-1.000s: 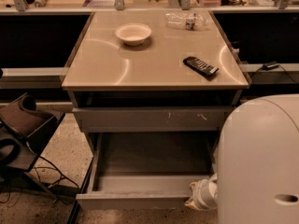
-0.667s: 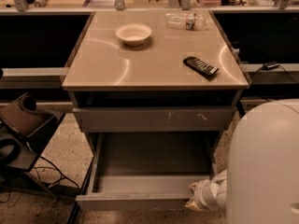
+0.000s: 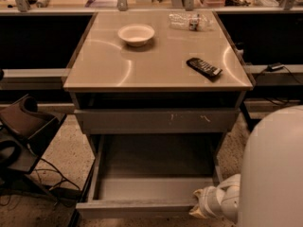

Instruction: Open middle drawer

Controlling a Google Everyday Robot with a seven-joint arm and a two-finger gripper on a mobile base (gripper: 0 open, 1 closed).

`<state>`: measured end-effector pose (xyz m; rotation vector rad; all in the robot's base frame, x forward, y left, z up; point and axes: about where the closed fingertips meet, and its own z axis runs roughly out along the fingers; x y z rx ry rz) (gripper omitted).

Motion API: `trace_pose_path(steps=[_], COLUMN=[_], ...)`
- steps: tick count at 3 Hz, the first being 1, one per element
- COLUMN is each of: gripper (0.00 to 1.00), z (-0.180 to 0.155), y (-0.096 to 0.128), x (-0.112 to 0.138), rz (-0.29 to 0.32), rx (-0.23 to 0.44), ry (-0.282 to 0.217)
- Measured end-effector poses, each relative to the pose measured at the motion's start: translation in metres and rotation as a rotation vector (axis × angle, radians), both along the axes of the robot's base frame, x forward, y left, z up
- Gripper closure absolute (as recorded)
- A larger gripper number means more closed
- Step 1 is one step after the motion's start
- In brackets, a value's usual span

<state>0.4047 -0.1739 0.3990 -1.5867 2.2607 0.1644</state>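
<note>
The middle drawer [image 3: 156,186] stands pulled far out below the tabletop, its smooth grey tray bare and its plain front [image 3: 137,208] nearest the camera. My gripper [image 3: 201,207] is low at the drawer's front right corner, right beside the front panel. My arm's big white housing [image 3: 274,169] hides the space to the right of the drawer. The grey front with pale scratch marks [image 3: 156,121] above it is closed. The lowest front is out of view.
On the tabletop [image 3: 104,70] lie a white bowl [image 3: 136,34], a black remote [image 3: 203,67] and a plastic bottle [image 3: 189,21]. A dark chair-like object [image 3: 23,126] and cables [image 3: 47,171] are on the floor at the left. Dark recesses flank the cabinet.
The drawer front sits a little nearer the camera than before. My gripper has moved with it, toward the camera, and the white arm housing has shifted right.
</note>
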Motion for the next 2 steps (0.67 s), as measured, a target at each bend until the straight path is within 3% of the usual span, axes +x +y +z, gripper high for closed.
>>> trace_pose_path(steps=[2], gripper=[1.00], z=[0.0075], y=[-0.0037], x=[-0.0113], rz=[-0.003], rx=[0.007], ry=[-0.020])
